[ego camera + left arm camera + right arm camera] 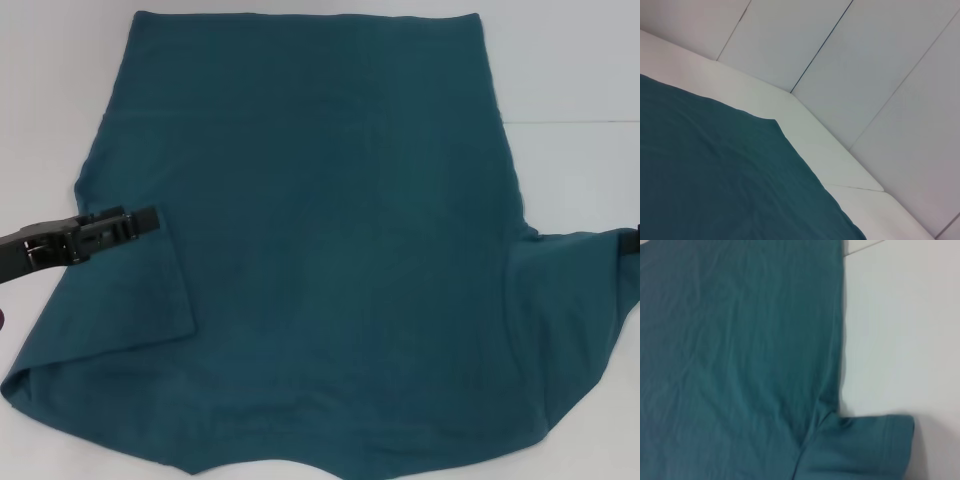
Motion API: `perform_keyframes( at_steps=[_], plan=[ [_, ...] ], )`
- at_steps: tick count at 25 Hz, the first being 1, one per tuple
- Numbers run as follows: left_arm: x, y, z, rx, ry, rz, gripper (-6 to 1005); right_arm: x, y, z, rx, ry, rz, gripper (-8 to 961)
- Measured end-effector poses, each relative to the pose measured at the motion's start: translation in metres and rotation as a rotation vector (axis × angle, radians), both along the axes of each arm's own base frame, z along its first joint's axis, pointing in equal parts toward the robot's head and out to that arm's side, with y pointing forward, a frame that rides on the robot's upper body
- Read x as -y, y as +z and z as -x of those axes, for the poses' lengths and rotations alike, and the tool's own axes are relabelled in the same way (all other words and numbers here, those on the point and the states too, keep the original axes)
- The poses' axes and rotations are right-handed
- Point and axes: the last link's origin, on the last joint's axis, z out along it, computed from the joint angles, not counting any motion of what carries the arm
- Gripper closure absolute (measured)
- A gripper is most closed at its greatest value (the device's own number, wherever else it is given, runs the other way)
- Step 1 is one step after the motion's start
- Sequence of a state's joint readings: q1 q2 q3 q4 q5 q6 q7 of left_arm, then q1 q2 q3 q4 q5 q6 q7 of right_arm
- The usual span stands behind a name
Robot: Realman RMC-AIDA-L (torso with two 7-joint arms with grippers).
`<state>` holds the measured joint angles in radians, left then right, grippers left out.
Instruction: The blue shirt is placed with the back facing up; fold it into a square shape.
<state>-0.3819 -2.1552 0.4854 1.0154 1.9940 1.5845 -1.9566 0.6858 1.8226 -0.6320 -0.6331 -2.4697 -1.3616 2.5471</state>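
Observation:
The blue shirt lies spread on the white table with its plain back up and its hem at the far side. Its left sleeve is folded inward as a flap over the body. My left gripper reaches in from the left and sits shut on the top corner of that flap. My right gripper shows only as a black tip at the frame's right edge, at the end of the right sleeve. The left wrist view shows a hem corner of the shirt. The right wrist view shows the shirt's side and the right sleeve.
Bare white table lies to the right of the shirt and beyond its hem. White wall panels rise behind the table's far edge. The shirt's near edge runs out of the head view.

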Motion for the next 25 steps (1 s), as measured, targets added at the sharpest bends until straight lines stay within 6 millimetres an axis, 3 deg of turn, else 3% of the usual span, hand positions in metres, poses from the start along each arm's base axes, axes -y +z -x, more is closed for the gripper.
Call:
perform_keyframes(
  at_steps=[8, 25],
  plan=[
    [0.0, 0.0, -0.001, 0.007, -0.004, -0.006, 274, 0.003, -0.01, 0.006, -0.02, 0.006, 0.048, 932],
    [0.0, 0.005, 0.001, 0.027, 0.005, -0.03, 274, 0.0, -0.05, 0.062, -0.161, 0.098, 0.223, 929]
  ],
)
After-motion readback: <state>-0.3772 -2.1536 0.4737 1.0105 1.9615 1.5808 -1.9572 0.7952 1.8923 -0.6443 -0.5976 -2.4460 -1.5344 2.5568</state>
